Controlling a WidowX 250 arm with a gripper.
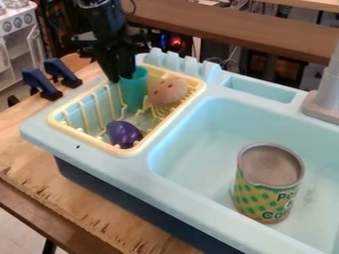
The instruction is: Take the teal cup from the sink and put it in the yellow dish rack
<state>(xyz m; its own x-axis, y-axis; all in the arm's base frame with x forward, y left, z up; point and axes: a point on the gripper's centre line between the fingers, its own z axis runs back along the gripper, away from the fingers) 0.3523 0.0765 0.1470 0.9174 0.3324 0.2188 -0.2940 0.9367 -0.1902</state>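
My black pincer (120, 77) hangs down at the left rim of a teal plastic cup (135, 90); I cannot tell whether it is open, closed or gripping. The cup stands upright in the far part of a pale-yellow slatted dish rack (118, 149), just beside a brown, dark-spotted toy potato (168, 92), with a glossy purple toy eggplant (124, 134) nearer the front. I judge the cup light and fairly stiff, its smooth wall a little slippery; I'd take its rim, one side of me inside, one outside.
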